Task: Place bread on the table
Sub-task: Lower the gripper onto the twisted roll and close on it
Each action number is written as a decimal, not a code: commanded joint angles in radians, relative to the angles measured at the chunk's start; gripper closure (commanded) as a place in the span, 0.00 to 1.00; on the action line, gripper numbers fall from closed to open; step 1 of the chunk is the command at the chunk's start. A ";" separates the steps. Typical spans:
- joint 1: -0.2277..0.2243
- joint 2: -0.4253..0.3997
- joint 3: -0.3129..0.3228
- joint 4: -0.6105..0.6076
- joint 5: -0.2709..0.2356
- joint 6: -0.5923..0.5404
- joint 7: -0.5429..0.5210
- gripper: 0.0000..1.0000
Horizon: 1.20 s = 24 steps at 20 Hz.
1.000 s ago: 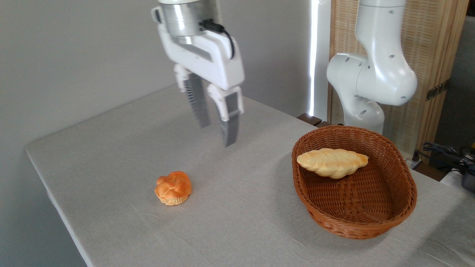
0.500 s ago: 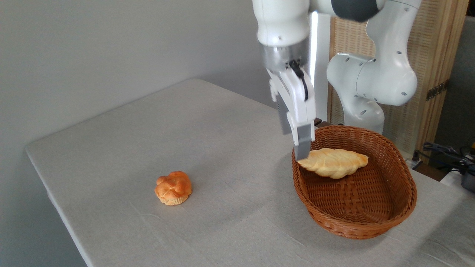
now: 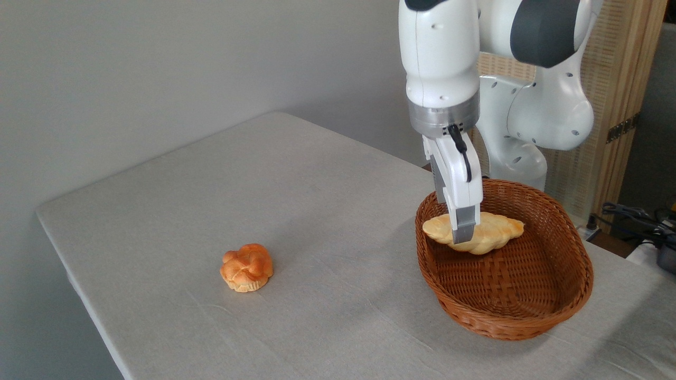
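— Grey cloth covers the table (image 3: 174, 200) across the lower and left part of the frame. What lies nearest the camera?

— Bare cloth along the bottom edge, then a small round orange bun (image 3: 246, 267) at lower left of centre, sitting alone on the cloth and well apart from everything else.

— And the bread the job concerns?

— Farther back at right, the long pale braided bread (image 3: 496, 232) rests inside the brown wicker basket (image 3: 528, 316), leaning on the far wall. It is not yet on the cloth, so nothing of the placing is done.

— Where is the arm?

— It comes down from the upper right, and the gripper (image 3: 463, 232) hangs edge-on over the middle of the loaf, its near finger crossing in front of the crust. The jaws stand apart and have not closed on the loaf.

— What remains?

— By my reading, nearly all of it: securing the grasp, lifting the loaf clear of the basket rim, carrying it over open cloth, releasing.
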<state>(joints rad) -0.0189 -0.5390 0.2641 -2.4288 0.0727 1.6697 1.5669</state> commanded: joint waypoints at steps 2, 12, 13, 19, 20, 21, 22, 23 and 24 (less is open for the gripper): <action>-0.007 -0.018 0.012 -0.050 0.015 -0.011 0.008 0.00; -0.007 -0.016 0.015 -0.131 0.033 0.065 0.012 0.05; -0.007 -0.016 0.015 -0.137 0.047 0.071 0.012 0.07; -0.007 -0.016 0.015 -0.138 0.052 0.074 0.015 0.77; -0.007 -0.016 0.015 -0.138 0.052 0.074 0.015 0.78; -0.007 -0.016 0.015 -0.138 0.052 0.074 0.015 0.78; -0.007 -0.016 0.015 -0.138 0.052 0.074 0.015 0.78; -0.007 -0.016 0.015 -0.138 0.052 0.073 0.016 0.79; -0.007 -0.016 0.015 -0.138 0.052 0.073 0.015 0.78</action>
<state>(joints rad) -0.0190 -0.5391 0.2654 -2.5572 0.1060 1.7326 1.5669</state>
